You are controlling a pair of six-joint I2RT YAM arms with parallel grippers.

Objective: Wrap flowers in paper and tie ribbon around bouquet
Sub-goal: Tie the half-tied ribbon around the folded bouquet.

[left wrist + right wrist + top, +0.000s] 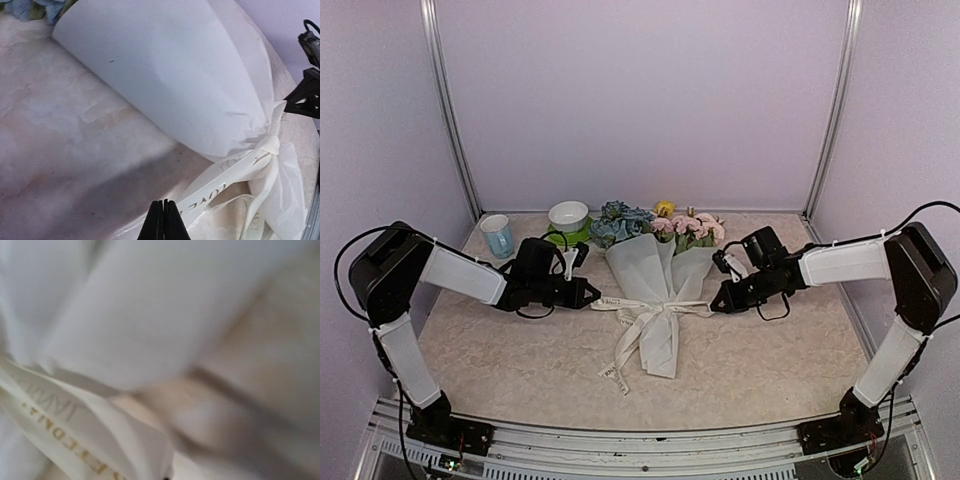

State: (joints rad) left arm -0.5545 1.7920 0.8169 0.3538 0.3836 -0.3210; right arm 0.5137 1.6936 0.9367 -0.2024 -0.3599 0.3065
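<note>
Across the marbled beige desk [770, 380] we see the bouquet [660, 290] lying flat in the middle, its narrow end toward the near edge and its wide mouth toward the back. Thin translucent white paper [642, 265] forms the cone around it, and in the left wrist view that sheet fills the upper middle of the picture as a smooth roll. Artificial flowers [620, 222] with blue hydrangea heads, pink blooms, a yellow bloom and green leaves spill from the mouth. A narrow cream-white fabric ribbon [650, 310] with small printed lettering is knotted around the cone's waist, its tails trailing toward the near edge. Our left hand [593, 297] sits low just left of that waist, its black fingers [158, 222] pressed together; the ribbon runs right up to their tips, but we cannot tell whether it is caught between them. Our right hand [717, 304] sits just right of the waist, also pressed together, and its own view is blurred but shows the ribbon right at its fingertips. Behind the left hand stand a white ceramic bowl [568, 214] on a green saucer [582, 237] and a pale blue cup [498, 236]
</note>
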